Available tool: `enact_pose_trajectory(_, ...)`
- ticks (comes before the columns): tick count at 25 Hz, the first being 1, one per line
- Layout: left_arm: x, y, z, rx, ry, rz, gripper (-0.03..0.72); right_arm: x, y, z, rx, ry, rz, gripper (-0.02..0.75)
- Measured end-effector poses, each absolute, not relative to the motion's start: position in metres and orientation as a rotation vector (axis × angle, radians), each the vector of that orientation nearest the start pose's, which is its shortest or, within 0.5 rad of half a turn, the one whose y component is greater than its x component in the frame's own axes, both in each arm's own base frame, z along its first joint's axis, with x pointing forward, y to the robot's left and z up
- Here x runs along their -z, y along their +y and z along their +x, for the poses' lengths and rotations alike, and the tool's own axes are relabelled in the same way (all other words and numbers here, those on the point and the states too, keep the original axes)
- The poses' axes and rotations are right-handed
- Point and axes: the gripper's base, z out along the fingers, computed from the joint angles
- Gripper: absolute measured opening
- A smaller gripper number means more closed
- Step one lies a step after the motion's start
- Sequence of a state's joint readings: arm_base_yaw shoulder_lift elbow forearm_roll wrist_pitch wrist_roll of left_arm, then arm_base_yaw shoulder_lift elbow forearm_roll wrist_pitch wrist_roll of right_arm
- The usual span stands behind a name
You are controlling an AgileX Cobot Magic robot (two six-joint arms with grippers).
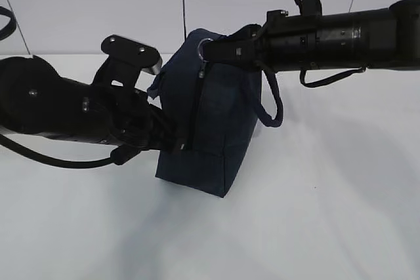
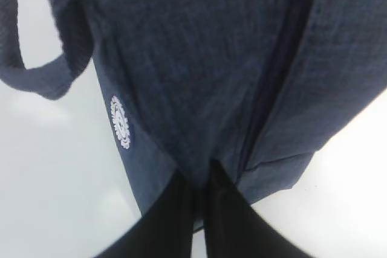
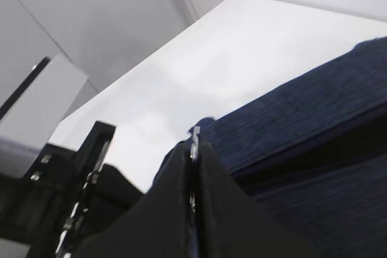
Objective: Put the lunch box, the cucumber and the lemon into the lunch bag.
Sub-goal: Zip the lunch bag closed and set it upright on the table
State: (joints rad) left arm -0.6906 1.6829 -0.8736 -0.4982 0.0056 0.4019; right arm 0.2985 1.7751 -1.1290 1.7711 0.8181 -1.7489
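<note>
**Both claws pinched on the lunch bag**

The left claw (image 2: 196, 188) is closed on the lunch bag's (image 1: 216, 116) fabric beside the zipper (image 1: 197, 106). The right claw (image 3: 195, 149) is clamped on the metal ring pull (image 3: 195, 140). Lunch box, cucumber and lemon are not visible. If the left grip slips, the bag may drag across the tabletop (image 1: 328, 214) rather than zip closed.

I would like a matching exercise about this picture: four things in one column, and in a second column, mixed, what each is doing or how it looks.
Things:
1. left gripper
2. right gripper
3. round logo
4. loop handle

Descriptions:
A. white, on the lunch bag's side
B. shut on the metal ring pull
C. hangs loose at the bag's right
D. pinches the bag's fabric near the zipper's lower end

Pairs: 1-D, 2-B, 3-A, 4-C
</note>
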Motion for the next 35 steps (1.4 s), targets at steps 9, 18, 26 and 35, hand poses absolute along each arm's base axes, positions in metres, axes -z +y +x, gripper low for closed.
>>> enact_pose_trajectory(9, -0.189, -0.219, 0.260, 0.421, 2.251, 0.679, -0.006, -0.261, 0.169, 0.356, -0.904, 1.837, -0.655, 0.007)
enact_pose_trajectory(18, -0.188, -0.220, 0.257, 0.446, 2.284, 0.667, -0.006, -0.274, 0.164, 0.371, -0.755, 1.836, -0.599, 0.007)
enact_pose_trajectory(26, -0.187, -0.221, 0.254, 0.477, 2.327, 0.655, -0.006, -0.274, 0.158, 0.378, -0.631, 1.847, -0.581, 0.007)
enact_pose_trajectory(35, -0.205, -0.218, 0.243, 0.540, 2.341, 0.670, -0.007, -0.267, 0.161, 0.396, -0.610, 1.852, -0.564, 0.007)
